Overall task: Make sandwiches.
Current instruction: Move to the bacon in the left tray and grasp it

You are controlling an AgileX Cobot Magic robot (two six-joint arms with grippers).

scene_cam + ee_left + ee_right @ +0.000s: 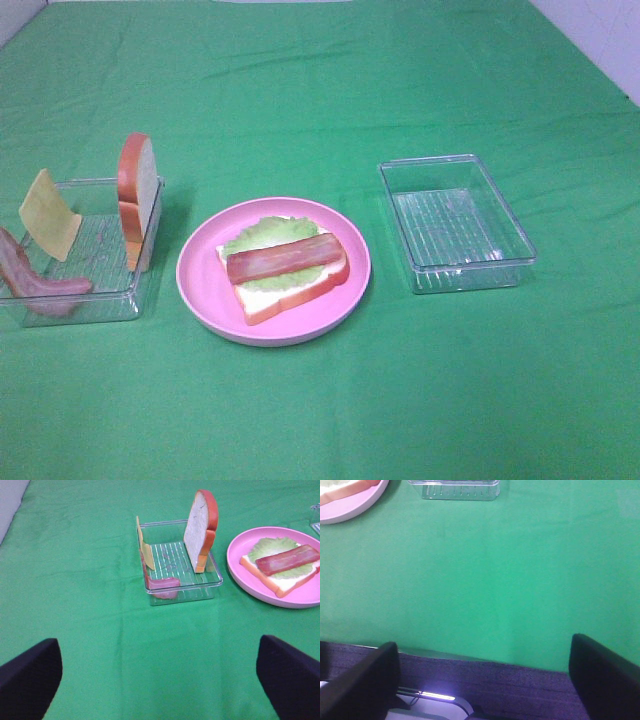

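Observation:
An open sandwich [285, 265] lies on the round pink plate [205, 285]: one white bread slice with pale green lettuce and a bacon strip on top. It also shows in the left wrist view [282, 567]. A second bread slice [138, 195] stands upright in the left clear tray [100, 300], with a yellow cheese slice [48, 215] and another bacon strip [35, 280]. My left gripper [157, 642] is open and empty, high over the cloth, short of that tray [200, 582]. My right gripper [484, 644] is open and empty near the table's front edge. Neither arm shows in the exterior view.
An empty clear tray [500, 262] stands right of the plate; its near wall shows in the right wrist view [460, 490], beside the plate's rim [355, 507]. Green cloth [320, 90] covers the table. The table's front edge [470, 657] lies under the right gripper.

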